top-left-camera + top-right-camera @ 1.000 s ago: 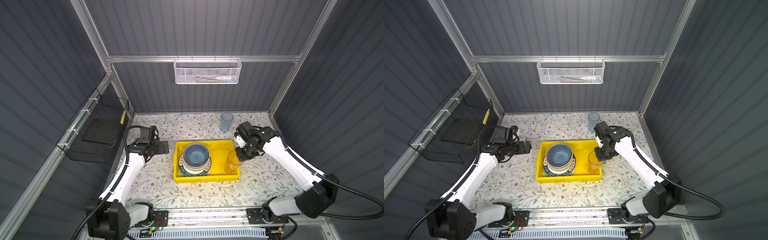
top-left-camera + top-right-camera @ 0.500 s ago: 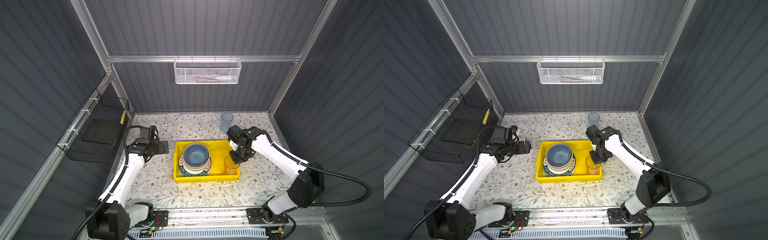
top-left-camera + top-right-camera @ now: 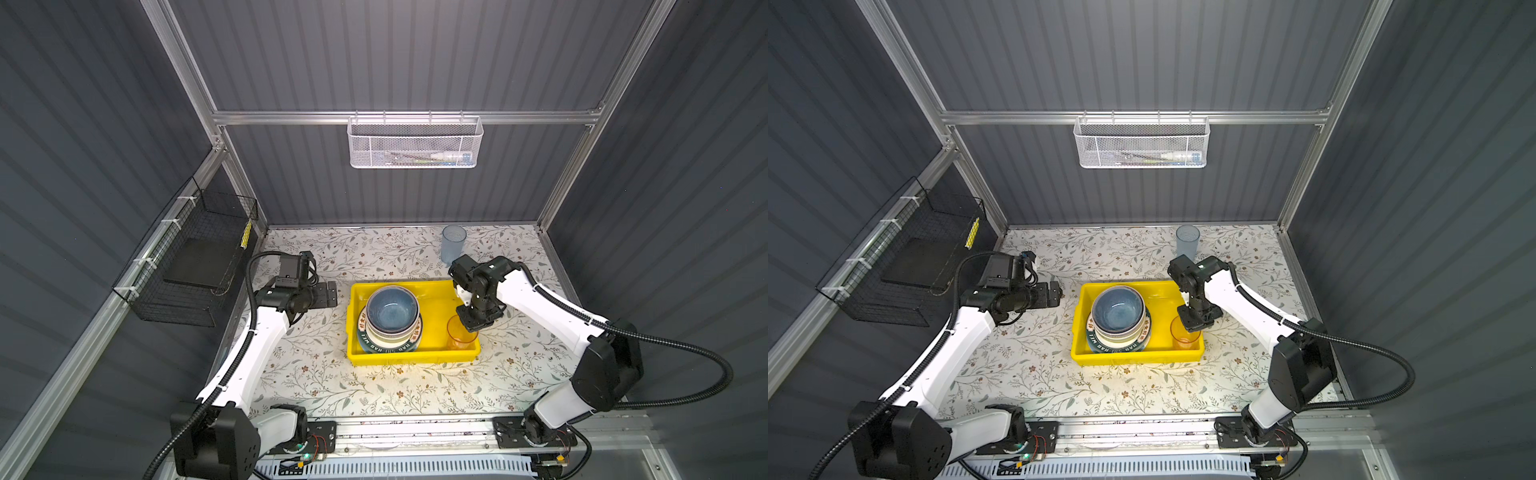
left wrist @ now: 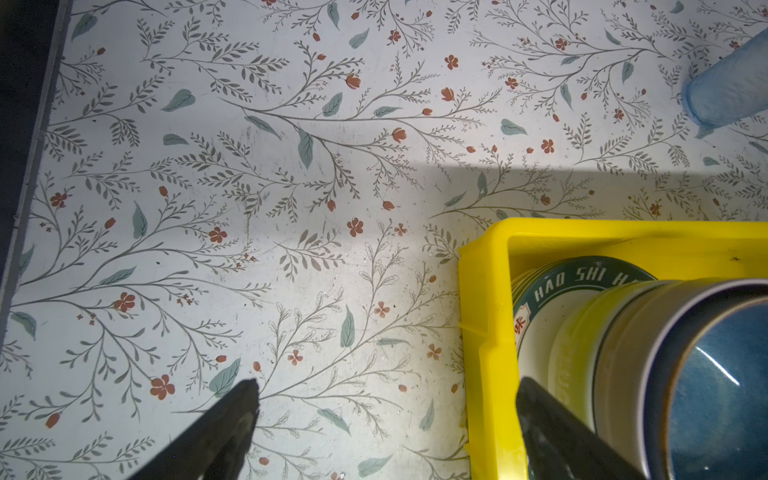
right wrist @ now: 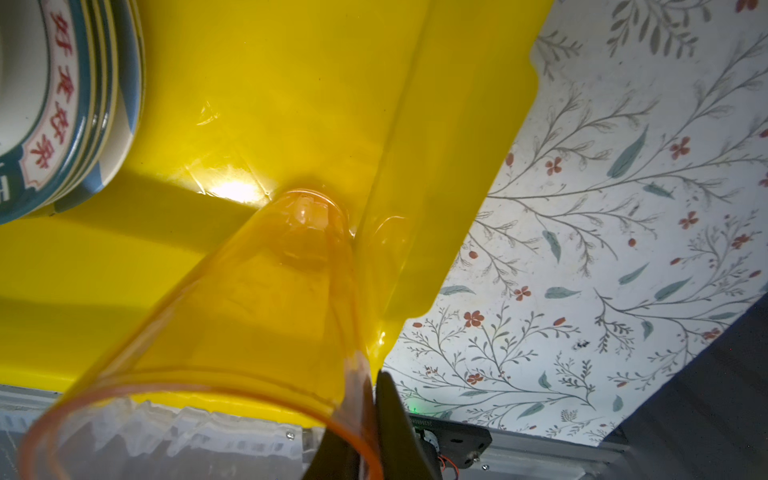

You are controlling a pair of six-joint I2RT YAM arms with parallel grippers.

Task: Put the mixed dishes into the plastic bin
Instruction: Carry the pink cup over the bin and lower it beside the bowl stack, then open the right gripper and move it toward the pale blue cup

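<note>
Yellow bin (image 3: 395,358), centre of desk (image 3: 374,257), part-loaded.
Stacked plates and bowls, blue bowl (image 3: 390,311) uppermost, fill its left half. Pink tumbler (image 3: 460,334) (amber against the yellow) stands upright in the bin's lower-right corner, rim pinched by right pincer (image 3: 471,326). Left pincer (image 3: 332,294) spread wide, holding nothing, over desk just left of bin. Blue tumbler (image 3: 453,245) upright on desk, upper right, outside the bin.
</note>
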